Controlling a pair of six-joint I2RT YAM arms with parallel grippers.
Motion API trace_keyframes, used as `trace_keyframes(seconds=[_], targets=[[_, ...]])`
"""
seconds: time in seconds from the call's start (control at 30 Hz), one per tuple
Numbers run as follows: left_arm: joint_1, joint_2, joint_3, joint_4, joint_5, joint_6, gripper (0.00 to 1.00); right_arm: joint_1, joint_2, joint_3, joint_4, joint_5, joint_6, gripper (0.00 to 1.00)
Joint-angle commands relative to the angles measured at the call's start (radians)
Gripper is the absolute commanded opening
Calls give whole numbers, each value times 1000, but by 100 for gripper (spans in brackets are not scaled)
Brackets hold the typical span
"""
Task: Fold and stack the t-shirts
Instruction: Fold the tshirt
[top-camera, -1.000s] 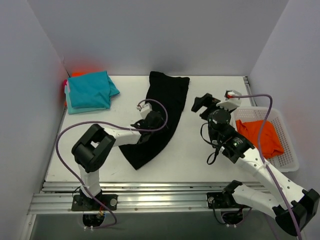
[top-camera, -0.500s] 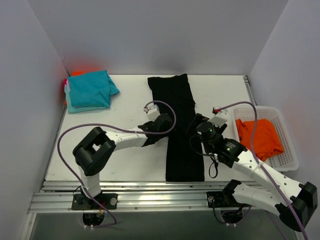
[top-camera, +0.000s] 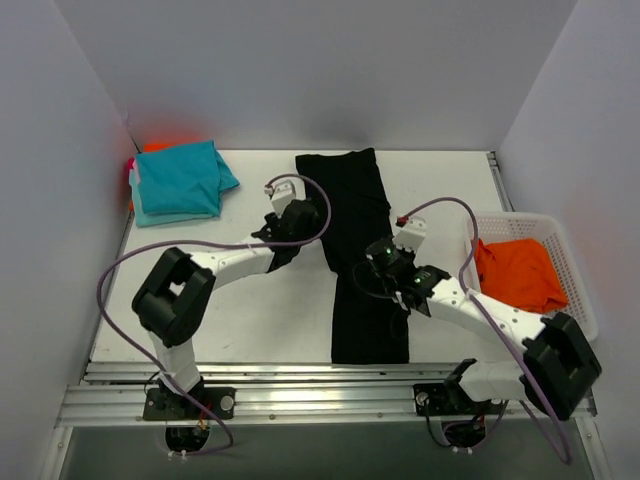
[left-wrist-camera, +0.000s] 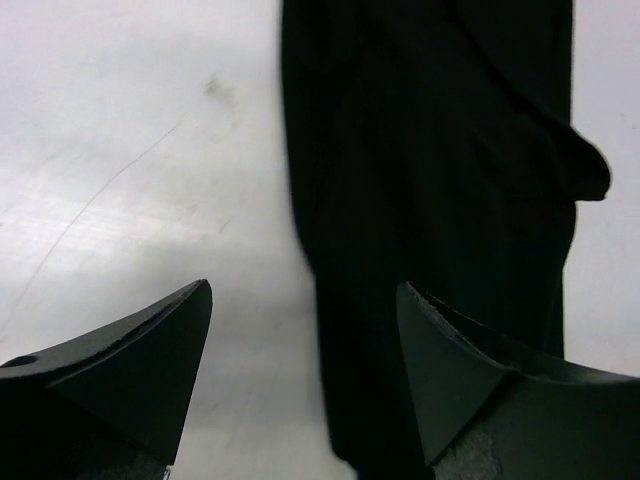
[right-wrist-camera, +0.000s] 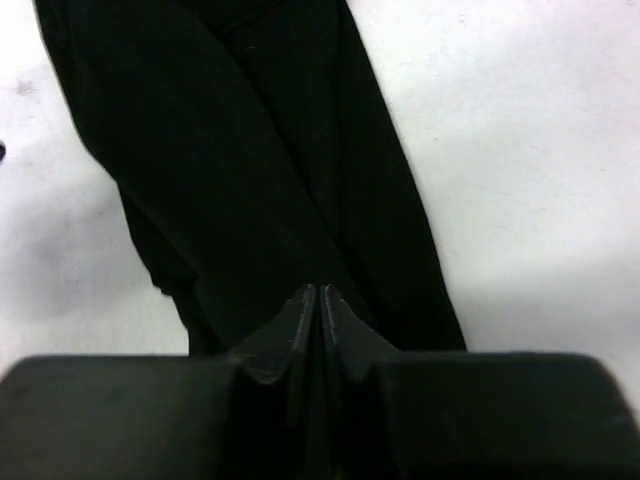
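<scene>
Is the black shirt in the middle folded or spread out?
Partly folded: the black t-shirt lies flat as a long narrow strip, not a compact bundle like the teal t-shirts.

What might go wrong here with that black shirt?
First, the right gripper is shut over the black shirt. It may have pinched too little cloth, or several layers, which would spoil the fold. Second, the left gripper hangs open at the shirt's left edge. If only the right one pulls, the shirt might drag askew.

Overhead view from the near edge; both wrist views close above the black t-shirt (top-camera: 355, 195)
</scene>
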Motion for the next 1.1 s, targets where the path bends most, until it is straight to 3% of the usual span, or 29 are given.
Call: trace_keyframes(seconds=[0.0, 0.3, 0.63, 0.87, 1.07], targets=[[21, 91, 195, 30, 64, 130, 83, -16, 100, 93, 110, -30, -39, 0], [162, 200, 268, 49, 201, 128, 83, -13, 350, 107, 240, -112, -32, 0], [229, 259, 265, 82, 292, 148, 83, 41, 678, 119, 393, -215, 20, 0], [256, 216, 213, 102, 300, 154, 83, 139, 767, 214, 349, -206, 52, 0], [268, 159, 150, 120, 309, 162, 83, 121, 711, 196, 259, -95, 86, 0]])
